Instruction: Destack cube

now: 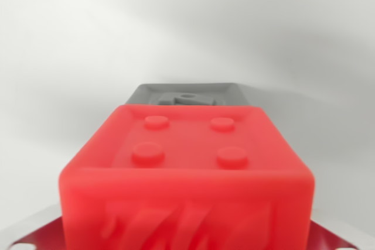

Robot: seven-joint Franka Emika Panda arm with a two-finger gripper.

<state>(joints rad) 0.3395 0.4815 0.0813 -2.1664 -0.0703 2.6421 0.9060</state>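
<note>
- Wrist view is filled in its lower half by a red cube (187, 168), very close to the lens and slightly blurred.
- Its top face carries 4 round studs in a square pattern, and its near face shows raised relief shapes that are too blurred to read.
- Directly behind the red cube, and partly hidden by it, sits a grey cube (188, 94); only its top face shows, with a raised rim and some relief in the middle.
- Whether the 2 cubes touch cannot be told from this angle, nor whether 1 rests on the other.
- Both appear against a plain white counter (58, 57), which fills the rest of the frame; a soft shadow crosses it toward the wrist view's right.
- At the bottom corners, metal parts of the gripper (187, 244) peek out on either side of the red cube, with small holes in them.
- The fingers themselves are hidden, so I cannot tell if the gripper is apart, together or clamped on the red cube.
</note>
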